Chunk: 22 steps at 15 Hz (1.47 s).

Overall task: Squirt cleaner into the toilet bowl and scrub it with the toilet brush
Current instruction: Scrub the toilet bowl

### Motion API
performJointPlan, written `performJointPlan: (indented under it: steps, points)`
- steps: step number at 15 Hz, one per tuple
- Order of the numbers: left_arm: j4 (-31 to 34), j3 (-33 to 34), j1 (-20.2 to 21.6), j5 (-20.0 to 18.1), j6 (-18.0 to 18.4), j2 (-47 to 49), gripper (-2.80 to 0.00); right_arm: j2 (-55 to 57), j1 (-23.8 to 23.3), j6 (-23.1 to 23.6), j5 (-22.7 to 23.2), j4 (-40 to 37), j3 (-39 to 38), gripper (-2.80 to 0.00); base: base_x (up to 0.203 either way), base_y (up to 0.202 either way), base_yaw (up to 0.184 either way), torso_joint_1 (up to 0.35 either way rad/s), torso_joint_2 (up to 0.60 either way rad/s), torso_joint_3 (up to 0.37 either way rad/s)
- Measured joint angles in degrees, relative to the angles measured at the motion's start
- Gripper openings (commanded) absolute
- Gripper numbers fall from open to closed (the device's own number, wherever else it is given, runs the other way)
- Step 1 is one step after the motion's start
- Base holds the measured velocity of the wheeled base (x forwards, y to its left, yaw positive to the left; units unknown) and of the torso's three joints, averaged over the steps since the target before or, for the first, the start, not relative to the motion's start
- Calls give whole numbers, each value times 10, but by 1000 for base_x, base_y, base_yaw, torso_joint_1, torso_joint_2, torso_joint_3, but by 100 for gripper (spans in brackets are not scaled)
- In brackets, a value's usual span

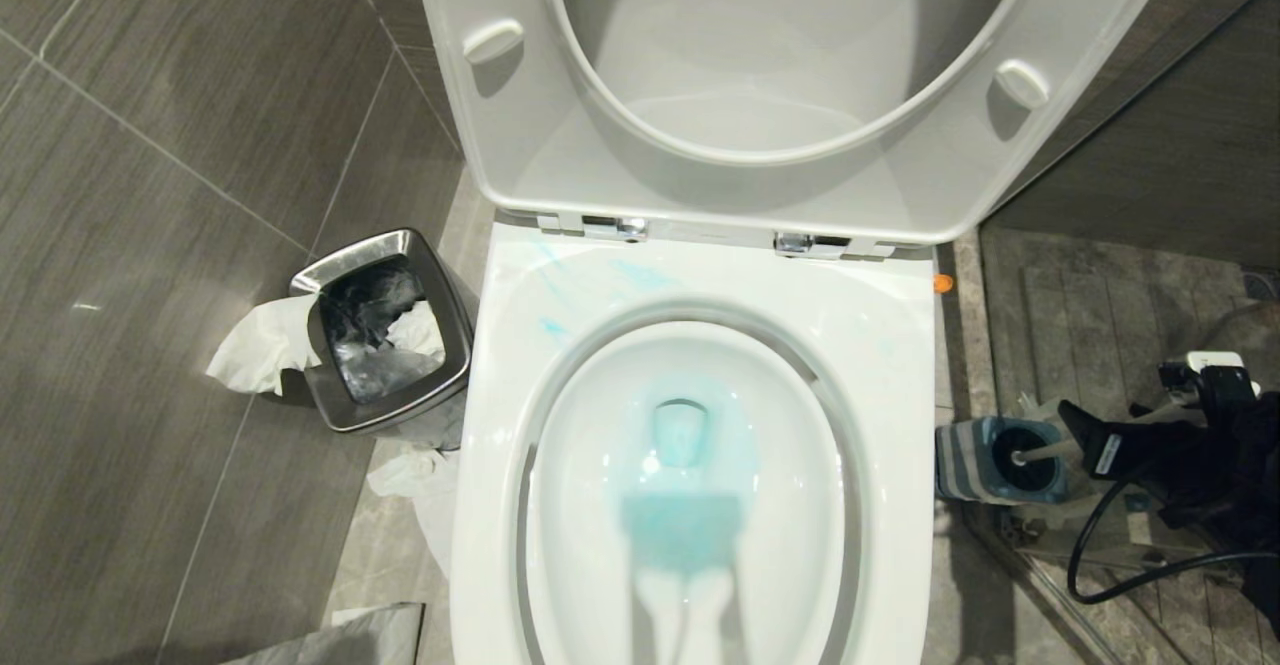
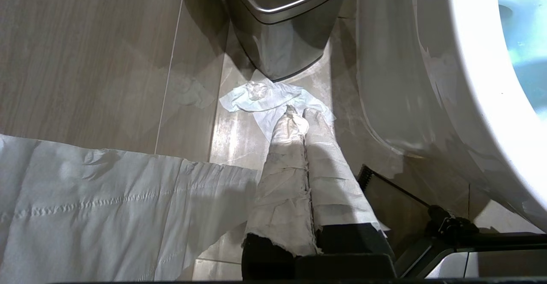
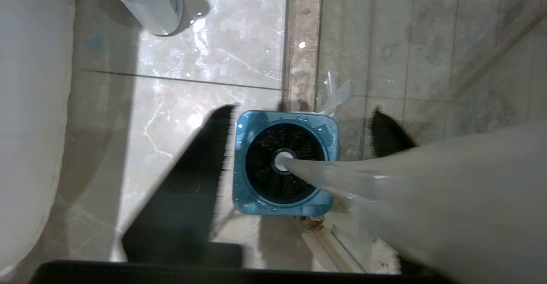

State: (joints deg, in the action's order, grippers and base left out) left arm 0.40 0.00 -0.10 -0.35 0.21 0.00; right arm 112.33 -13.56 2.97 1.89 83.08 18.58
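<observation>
The right tool (image 3: 295, 147), spread astride the toilet brush (image 3: 283, 161) handle in its holder (image 3: 243, 190) at the toilet bowl (image 1: 690, 345)'s three o'clock, readies a scrubbing grasp.

Bright overhead light, glare on glossy toilet bowl (image 1: 905, 365), blurred toilet brush (image 3: 384, 181) handle close-up.

Right arm (image 1: 1190, 445): black housing, white block on top, small white label with dark print on the side, black cable (image 1: 1090, 565) looping off it. Right gripper (image 3: 299, 164): two black wedge-shaped fingers (image 3: 201, 168) with finely ridged inner edges, black bar behind them. Left gripper (image 2: 301, 113): both fingers (image 2: 286, 181) wrapped in white, creased, grubby tape with a frayed lower edge; black body beneath, thin black bracket beside.
</observation>
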Motion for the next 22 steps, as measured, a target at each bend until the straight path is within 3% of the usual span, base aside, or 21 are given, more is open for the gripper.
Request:
performJointPlan:
  steps: [13, 22]
  points:
    - [0, 0, 0, 0, 0, 0, -280, -2, 0, -4, -13, 43, -40, -280, 0, 0, 0, 0, 0, 0]
    - [0, 0, 0, 0, 0, 0, -280, -142, 0, -2, -15, 40, -109, -280, 0, 0, 0, 0, 0, 0]
